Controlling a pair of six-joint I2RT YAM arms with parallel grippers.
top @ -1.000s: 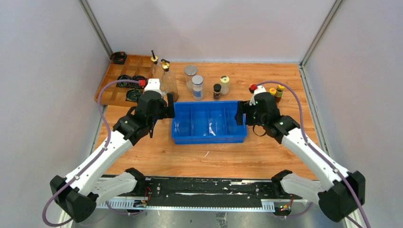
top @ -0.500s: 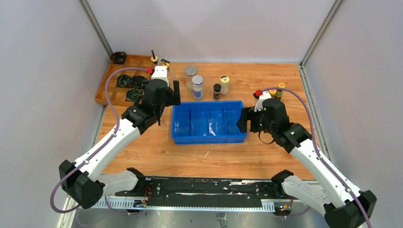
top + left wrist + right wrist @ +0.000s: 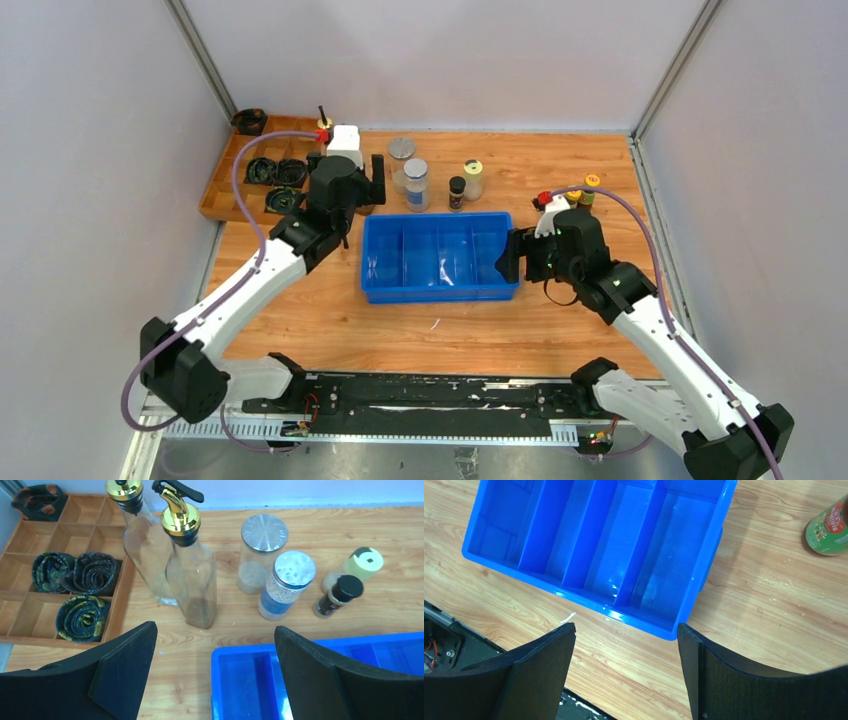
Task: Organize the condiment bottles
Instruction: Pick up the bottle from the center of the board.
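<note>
Two tall clear gold-spouted bottles [image 3: 192,580] [image 3: 145,550] stand by the wooden tray. To their right are a silver-lidded jar [image 3: 260,550], a blue-labelled jar [image 3: 289,585], a cream-lidded jar [image 3: 356,566] and a small black-capped bottle [image 3: 336,595]. My left gripper [image 3: 215,670] is open and empty, just short of the nearer gold-spouted bottle; in the top view it [image 3: 362,192] hides most of both. Two yellow-capped sauce bottles [image 3: 588,190] stand at the back right. My right gripper [image 3: 626,670] is open and empty at the right end of the blue bin [image 3: 704,565].
The blue divided bin [image 3: 440,290] sits mid-table with nothing in it. A wooden divided tray [image 3: 30,540] at the back left holds rolled-up dark patterned cloths. One sauce bottle [image 3: 830,527] shows at the right edge of the right wrist view. Walls close in on both sides.
My left gripper has moved away from me toward the gold-spouted bottles. My right gripper shifted a little at the bin's right end, then held almost still.
</note>
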